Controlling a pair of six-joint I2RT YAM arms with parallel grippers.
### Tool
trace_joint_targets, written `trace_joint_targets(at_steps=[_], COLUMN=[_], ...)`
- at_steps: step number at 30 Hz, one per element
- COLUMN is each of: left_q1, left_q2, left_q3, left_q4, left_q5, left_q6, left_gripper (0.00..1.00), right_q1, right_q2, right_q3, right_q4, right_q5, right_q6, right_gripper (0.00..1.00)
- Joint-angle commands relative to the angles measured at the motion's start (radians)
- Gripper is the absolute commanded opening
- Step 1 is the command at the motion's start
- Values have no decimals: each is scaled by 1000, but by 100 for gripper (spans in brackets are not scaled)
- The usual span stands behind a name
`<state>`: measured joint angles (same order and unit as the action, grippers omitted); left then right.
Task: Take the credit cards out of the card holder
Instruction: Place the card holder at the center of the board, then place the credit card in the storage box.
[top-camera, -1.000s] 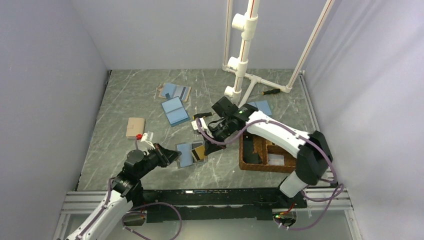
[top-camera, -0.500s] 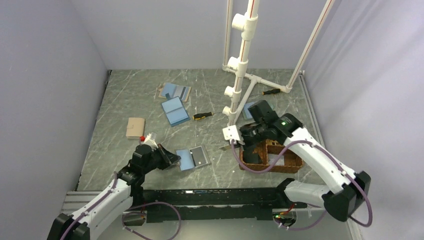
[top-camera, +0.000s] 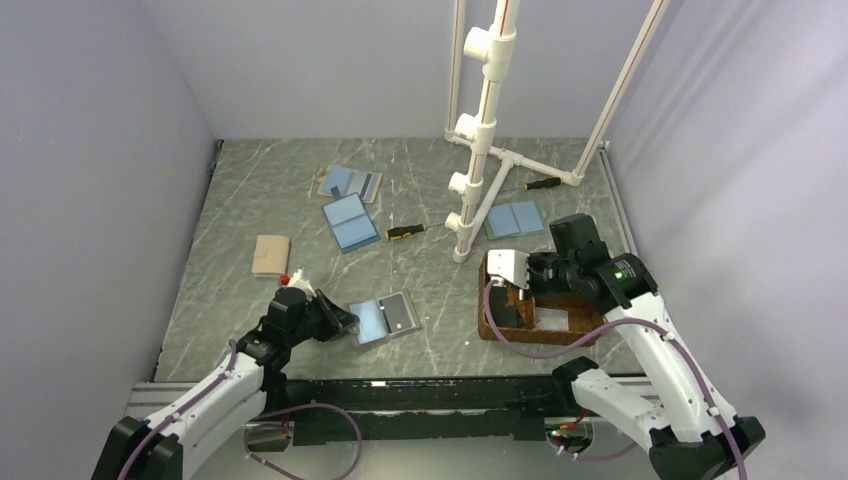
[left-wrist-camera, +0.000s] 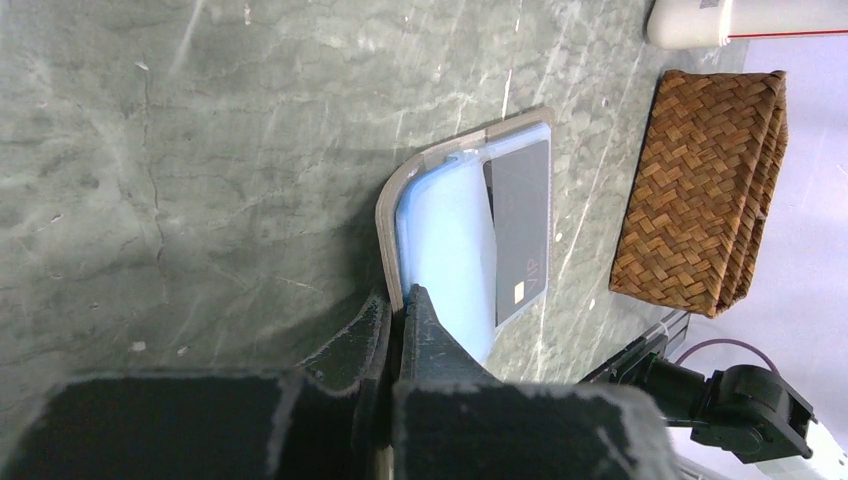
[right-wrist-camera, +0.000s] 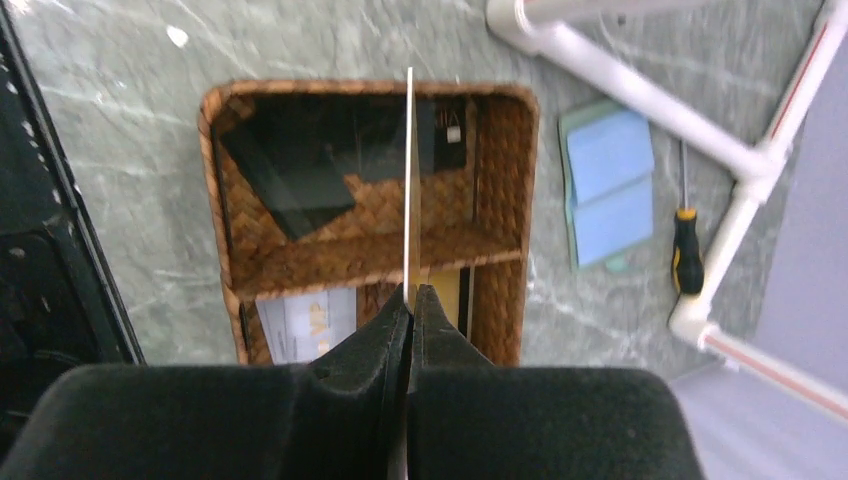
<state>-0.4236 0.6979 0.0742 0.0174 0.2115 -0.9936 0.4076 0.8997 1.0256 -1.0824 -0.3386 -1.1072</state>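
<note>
Table (top-camera: 250, 190): grey-green marbled slab, pale lilac walls on three sides.
Left gripper (top-camera: 343, 320): clamped on the 8 o'clock end of the open light-blue, tan-edged card holder (top-camera: 383, 319). The holder lies flat at 6 o'clock, long axis roughly 8 to 2 o'clock, with a dark credit card (left-wrist-camera: 522, 230) in its 2 o'clock leaf.
Right gripper (top-camera: 520, 275): pinching a thin gold card (top-camera: 500, 267) edge-on above the brown wicker tray (top-camera: 487, 325), 4 o'clock.

The wicker tray (right-wrist-camera: 502, 200) is rough; the card holder (left-wrist-camera: 445, 240) glossy.
</note>
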Motion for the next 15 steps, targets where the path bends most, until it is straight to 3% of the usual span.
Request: trace_joint_targets(at_steps=[1, 6, 15], left_q1=[6, 6, 6], left_q2=[-8, -42, -126], left_q3=[39, 55, 133], left_q4=[-67, -115, -320], left_q5=[-19, -20, -39], left_q6=[-5, 3, -17], left_gripper=[0, 11, 61], right_q1=[-38, -71, -126], right_q2=[-51, -82, -97], right_q3=[-17, -29, -70], right_q4=[-59, -96, -60], right_q5=[149, 232, 280], right_q6=[3, 2, 30], right_gripper=[0, 0, 0])
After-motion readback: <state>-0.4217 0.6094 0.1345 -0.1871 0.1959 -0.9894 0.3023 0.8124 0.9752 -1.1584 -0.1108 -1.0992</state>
